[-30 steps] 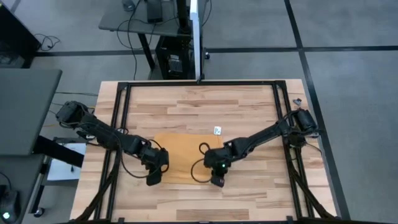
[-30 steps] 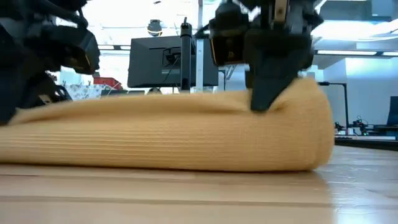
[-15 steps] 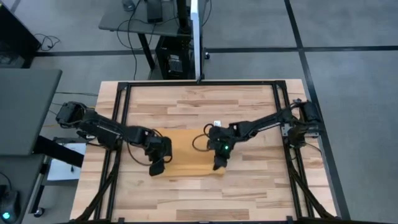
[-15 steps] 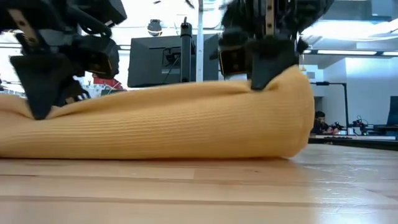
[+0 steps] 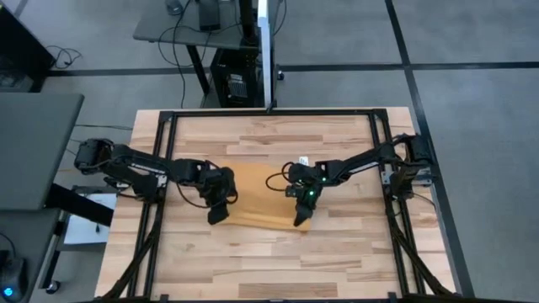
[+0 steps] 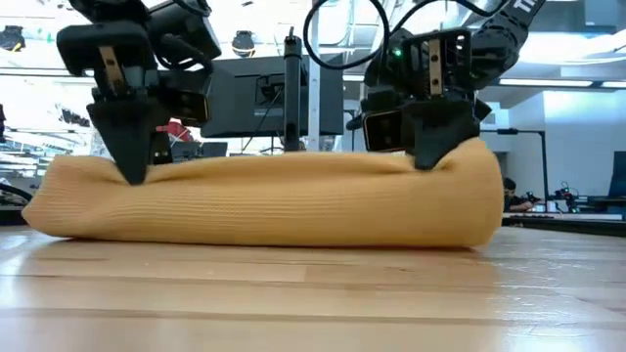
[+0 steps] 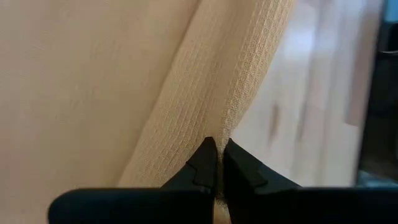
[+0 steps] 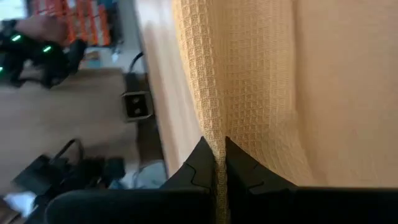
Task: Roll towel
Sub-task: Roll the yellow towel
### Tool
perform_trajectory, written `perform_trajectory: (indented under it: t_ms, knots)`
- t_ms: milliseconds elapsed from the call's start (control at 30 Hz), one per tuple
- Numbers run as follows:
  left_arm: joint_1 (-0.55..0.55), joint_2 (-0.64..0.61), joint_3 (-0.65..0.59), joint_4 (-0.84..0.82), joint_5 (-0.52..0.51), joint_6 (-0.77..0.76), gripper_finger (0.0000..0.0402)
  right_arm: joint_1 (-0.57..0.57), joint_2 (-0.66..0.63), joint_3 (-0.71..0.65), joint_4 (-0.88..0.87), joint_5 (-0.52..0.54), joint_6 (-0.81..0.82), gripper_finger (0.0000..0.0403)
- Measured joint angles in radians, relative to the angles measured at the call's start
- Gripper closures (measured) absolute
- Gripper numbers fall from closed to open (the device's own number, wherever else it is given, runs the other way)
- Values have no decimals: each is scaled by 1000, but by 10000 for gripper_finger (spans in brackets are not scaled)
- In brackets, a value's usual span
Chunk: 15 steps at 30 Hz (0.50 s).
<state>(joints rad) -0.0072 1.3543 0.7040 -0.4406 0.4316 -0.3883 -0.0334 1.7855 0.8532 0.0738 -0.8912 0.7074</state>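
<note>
Towel (image 5: 261,202) lay mid-bench (image 5: 337,135), partly rolled, fat roll along near side. Left claw (image 5: 218,215) clenched on roll's left end; right claw (image 5: 301,220) clenched on roll's right end. Step in hand: rolling, likely midway. Next move probably called for both claws carrying roll evenly over remaining flat cloth, keeping ends level.

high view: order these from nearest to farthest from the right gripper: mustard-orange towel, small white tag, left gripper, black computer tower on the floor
1. Mustard-orange towel, pinched in the right gripper at its right end.
2. Small white tag, just beyond on the towel's far edge.
3. Left gripper, across at the towel's left end.
4. Black computer tower, on the floor past the table's far edge.
</note>
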Motion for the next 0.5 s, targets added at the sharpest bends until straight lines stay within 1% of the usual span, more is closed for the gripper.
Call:
perform_trajectory:
  t_ms: [67,133,200,267,367,500]
  knots:
    - [21,-3,20,-16,8,20,402,-23,0,-1,17,-33,-1,403]
    - [55,-8,37,-35,0,49,402,-56,0,-1,35,-42,-3,403]
    - [93,-10,49,-21,-31,77,402,-89,0,-1,38,-49,-19,403]
    - [140,-9,49,-44,-42,103,402,-118,0,-2,30,-55,-42,403]
    - [203,19,49,-88,-43,147,402,-155,0,-17,30,-77,-74,403]
    - [257,63,49,-129,-31,198,401,-187,2,-50,2,-65,-96,403]
